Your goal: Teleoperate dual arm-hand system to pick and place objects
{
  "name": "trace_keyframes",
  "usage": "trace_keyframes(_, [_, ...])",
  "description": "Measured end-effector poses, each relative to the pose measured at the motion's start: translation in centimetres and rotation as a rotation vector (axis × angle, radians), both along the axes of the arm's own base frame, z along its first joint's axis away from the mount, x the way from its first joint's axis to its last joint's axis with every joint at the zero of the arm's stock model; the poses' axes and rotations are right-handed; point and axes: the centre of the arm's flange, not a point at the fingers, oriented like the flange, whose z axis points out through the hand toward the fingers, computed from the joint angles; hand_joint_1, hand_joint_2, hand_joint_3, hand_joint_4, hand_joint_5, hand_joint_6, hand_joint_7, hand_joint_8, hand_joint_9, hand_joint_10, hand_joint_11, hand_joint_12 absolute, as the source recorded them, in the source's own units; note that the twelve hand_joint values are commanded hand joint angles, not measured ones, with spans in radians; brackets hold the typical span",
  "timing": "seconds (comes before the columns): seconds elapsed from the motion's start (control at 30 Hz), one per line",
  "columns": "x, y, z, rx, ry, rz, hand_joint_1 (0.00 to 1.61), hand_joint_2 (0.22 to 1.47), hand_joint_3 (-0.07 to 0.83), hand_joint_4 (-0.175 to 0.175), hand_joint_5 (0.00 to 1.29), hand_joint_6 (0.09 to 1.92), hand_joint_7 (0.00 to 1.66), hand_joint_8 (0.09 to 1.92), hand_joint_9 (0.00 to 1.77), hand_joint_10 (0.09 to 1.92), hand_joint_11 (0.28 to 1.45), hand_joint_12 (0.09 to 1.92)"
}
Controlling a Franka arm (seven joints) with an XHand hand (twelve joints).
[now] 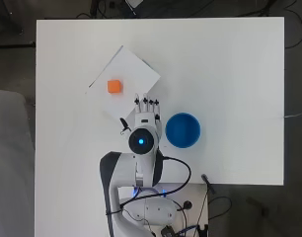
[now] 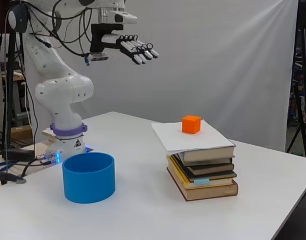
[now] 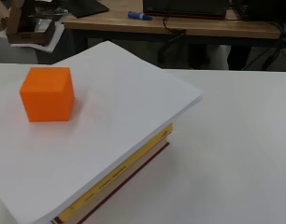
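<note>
Overhead first: one small orange cube point(image 1: 114, 86), matte with crisp edges, sitting on a white sheet point(image 1: 136, 79) atop the stack, near the middle of the sheet. One round blue cup point(image 1: 182, 130), smooth plastic, open top, on the white table point(image 1: 230, 74) just beside the hand point(image 1: 147, 112). Fingers straight, spread a bit, holding nothing.

Side view: hand point(image 2: 128, 47) way up high, fingers stretched out and apart, well clear of everything. Cube point(image 2: 191, 124) on the sheet capping a stack of books point(image 2: 203, 172), around five. Cup point(image 2: 89, 177) squat and cylindrical.

Wrist view: cube point(image 3: 47, 94) close up, flat faces, slightly soft corners, resting on the sheet point(image 3: 110, 126); yellow and dark red book edges underneath.
</note>
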Motion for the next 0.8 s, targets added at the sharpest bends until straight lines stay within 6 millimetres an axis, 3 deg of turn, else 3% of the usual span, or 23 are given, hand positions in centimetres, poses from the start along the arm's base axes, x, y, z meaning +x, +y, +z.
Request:
trace_keyframes(0.13, [0.1,-3.6,0.6,-0.112,-0.009,-0.077,0.09,1.08,-0.001,0.090,0.29,0.09,0.32,0.09,0.47,0.09,0.48,0.09])
trace_keyframes(0.23, [0.2,-4.8,1.0,-0.125,-0.013,-0.106,0.08,1.07,-0.004,0.083,0.28,0.09,0.32,0.09,0.47,0.09,0.48,0.09])
trace_keyframes(0.37, [0.7,-5.5,0.6,0.030,-0.012,-0.127,0.01,1.08,0.001,0.032,0.25,0.09,0.34,0.09,0.50,0.09,0.51,0.09])
trace_keyframes(0.5, [1.3,-6.1,0.3,0.178,-0.027,-0.104,0.00,1.09,0.003,0.010,0.25,0.09,0.40,0.09,0.54,0.09,0.54,0.09])
trace_keyframes(0.6, [2.0,-4.2,-0.3,0.169,-0.036,-0.047,0.00,1.08,-0.005,0.008,0.25,0.09,0.38,0.09,0.52,0.09,0.52,0.09])
trace_keyframes(0.8, [5.5,3.6,-3.1,0.145,-0.031,0.062,0.00,1.01,-0.021,0.026,0.17,0.09,0.28,0.09,0.45,0.09,0.49,0.09])
